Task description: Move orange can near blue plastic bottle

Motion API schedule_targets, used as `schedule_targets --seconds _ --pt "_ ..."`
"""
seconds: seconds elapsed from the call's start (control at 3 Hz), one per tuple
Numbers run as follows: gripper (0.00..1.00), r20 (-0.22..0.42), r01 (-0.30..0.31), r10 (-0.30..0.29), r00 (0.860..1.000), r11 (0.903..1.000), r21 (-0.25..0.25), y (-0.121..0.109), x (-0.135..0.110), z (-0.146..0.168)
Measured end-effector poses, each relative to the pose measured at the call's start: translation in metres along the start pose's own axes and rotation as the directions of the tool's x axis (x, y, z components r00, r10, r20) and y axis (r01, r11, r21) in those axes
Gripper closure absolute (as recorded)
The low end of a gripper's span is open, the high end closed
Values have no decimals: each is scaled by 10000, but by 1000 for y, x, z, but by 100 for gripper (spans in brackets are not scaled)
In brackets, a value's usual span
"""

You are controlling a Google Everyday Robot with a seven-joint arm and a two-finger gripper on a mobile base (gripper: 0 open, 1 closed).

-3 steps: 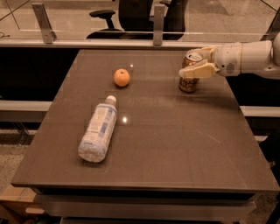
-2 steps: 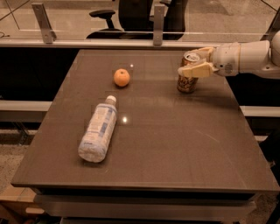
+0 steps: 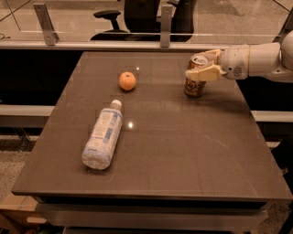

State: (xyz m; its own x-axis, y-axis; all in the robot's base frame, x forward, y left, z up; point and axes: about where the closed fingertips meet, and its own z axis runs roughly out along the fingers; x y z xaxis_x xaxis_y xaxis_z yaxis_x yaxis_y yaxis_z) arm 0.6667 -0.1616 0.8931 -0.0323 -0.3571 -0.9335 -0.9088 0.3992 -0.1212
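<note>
In the upper right of the frame, the robot's pale two-finger hand (image 3: 198, 64) is clamped on the upper part of the copper-orange metal drink can (image 3: 194, 87). One finger crosses the can's front and the other sits behind its silver top. The can leans slightly, and whether its base touches the dark grey-brown tabletop (image 3: 183, 151) cannot be told. The white arm (image 3: 256, 59) reaches in from the right edge.

The clear plastic bottle (image 3: 103, 137), with a white cap and a pale blue-and-white label, lies on its side in the left centre of the frame. Its cap points toward the top of the frame, and it is well apart from the can. A round orange fruit (image 3: 127, 81) rests between them, above the bottle's cap and left of the can. A black office chair (image 3: 137, 13) stands beyond the tabletop's far edge.
</note>
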Motion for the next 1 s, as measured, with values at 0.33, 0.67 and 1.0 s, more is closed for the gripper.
schedule_targets --seconds 0.33,0.67,1.0 --pt "100 0 1 -1 10000 10000 -3 0 0 0" --pt "100 7 228 -228 9997 9996 -149 14 -14 6" --pt "100 97 395 -394 9992 9992 -87 34 -28 7"
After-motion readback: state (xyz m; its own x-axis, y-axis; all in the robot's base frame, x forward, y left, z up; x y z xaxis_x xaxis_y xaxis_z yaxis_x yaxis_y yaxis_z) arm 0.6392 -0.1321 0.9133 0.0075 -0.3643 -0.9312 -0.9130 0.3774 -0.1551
